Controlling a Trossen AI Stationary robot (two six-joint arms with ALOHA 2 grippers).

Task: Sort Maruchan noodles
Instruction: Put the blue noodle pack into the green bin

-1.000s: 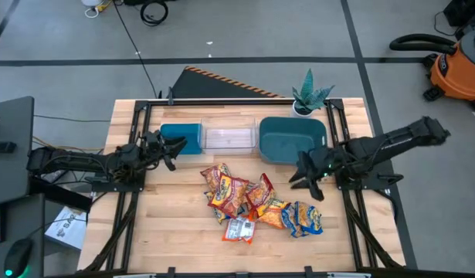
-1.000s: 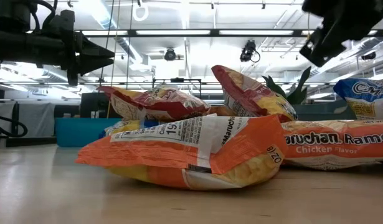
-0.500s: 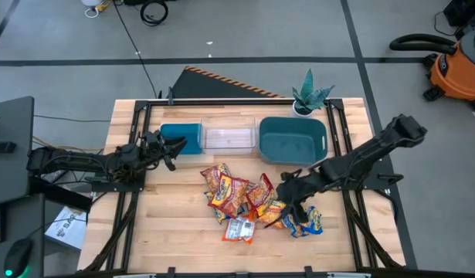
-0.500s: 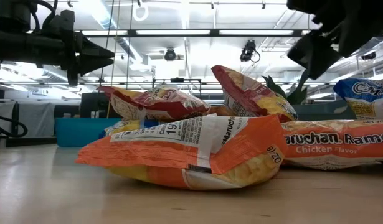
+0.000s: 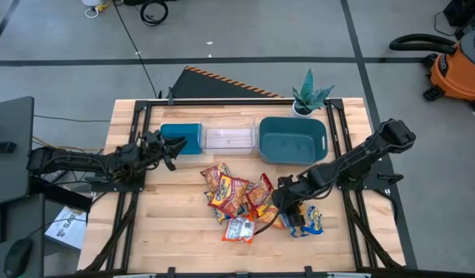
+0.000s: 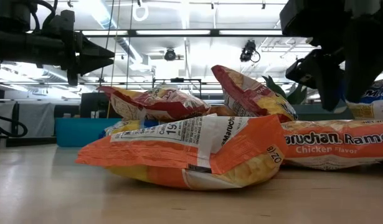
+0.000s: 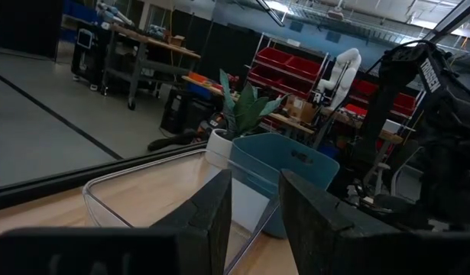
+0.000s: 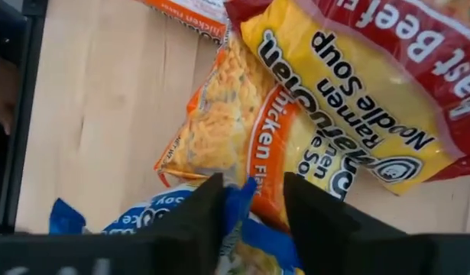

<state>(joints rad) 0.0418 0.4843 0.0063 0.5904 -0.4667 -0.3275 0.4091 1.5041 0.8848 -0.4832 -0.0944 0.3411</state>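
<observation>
Several Maruchan noodle packets lie in a loose pile on the table's middle: red-orange, orange, yellow-and-blue and one silvery-white. My right gripper is open and low over the pile's right side. In the right wrist view its fingers stand on either side of a blue-and-yellow packet's end, beside an orange chicken packet and a red beef packet. I cannot tell whether they touch. My left gripper waits open at the table's left, by the small teal bin.
A clear bin and a larger teal bin stand in a row at the far side beside the small teal one. A potted plant stands at the far right corner. Bare wood lies near the front edge.
My right gripper has gone from beside the large teal bin toward the table's near-left and down, onto the right side of the noodle pile. The packets have stayed where they were.
</observation>
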